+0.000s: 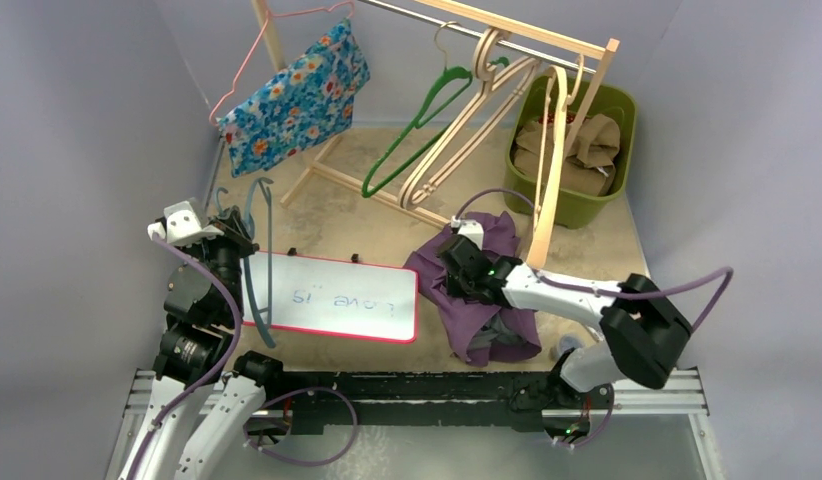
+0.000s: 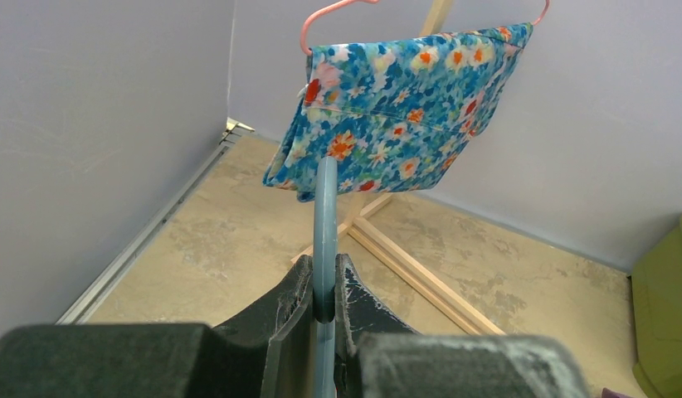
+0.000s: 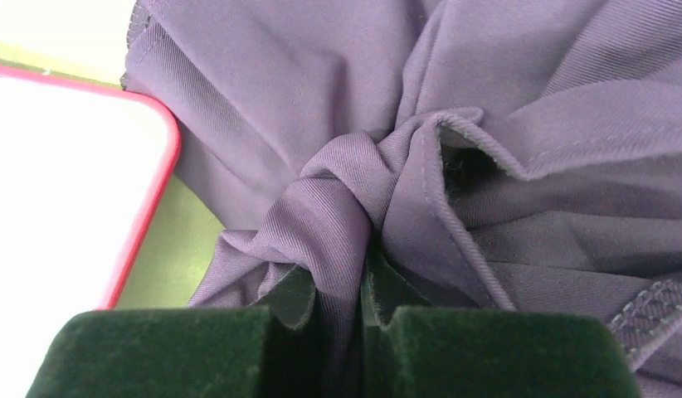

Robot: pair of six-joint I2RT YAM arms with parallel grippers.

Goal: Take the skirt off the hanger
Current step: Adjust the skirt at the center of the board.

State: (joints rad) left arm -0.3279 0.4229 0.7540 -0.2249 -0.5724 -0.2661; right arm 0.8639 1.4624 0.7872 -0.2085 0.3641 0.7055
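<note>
A crumpled purple skirt lies on the table in front of the right arm. My right gripper is shut on a bunched fold of the skirt; cloth fills the gap between its fingers. At the left, a thin blue-grey hanger is held over the whiteboard, apart from the skirt. My left gripper is shut on that hanger's bar, which runs straight up between the jaws.
A red-edged whiteboard lies between the arms, its corner beside the skirt. A floral garment hangs on a pink hanger from the wooden rack, with a green hanger and wooden hangers. A green bin holds brown cloth.
</note>
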